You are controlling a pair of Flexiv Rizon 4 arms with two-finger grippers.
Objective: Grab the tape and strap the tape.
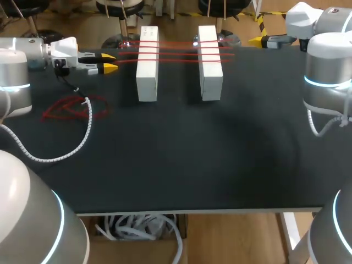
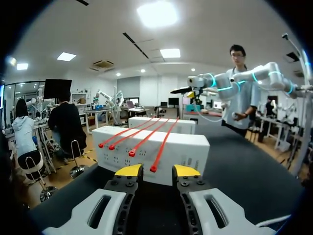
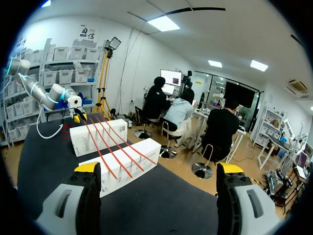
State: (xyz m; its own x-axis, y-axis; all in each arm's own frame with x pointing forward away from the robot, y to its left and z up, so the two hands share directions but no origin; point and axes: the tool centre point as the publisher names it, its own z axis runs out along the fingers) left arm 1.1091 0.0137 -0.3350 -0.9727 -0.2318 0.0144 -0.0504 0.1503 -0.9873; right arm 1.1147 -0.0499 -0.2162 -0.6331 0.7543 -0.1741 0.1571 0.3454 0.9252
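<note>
As the loose tape (image 1: 74, 107) lies tangled at left, nearer than the left gripper (image 1: 109, 61), several strands could be lifted together, or the straps (image 1: 176, 50) across the boxes (image 1: 147, 77) snagged. Nothing is held: the left gripper is slightly parted, the right gripper (image 3: 159, 169) wide. Box print cannot be read.

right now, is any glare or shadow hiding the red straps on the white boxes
Head view: no glare on the straps or white boxes, red reads clearly against white. Left wrist view: evenly lit, straps clear ahead of the left gripper. Right wrist view: same, nothing hidden.
</note>
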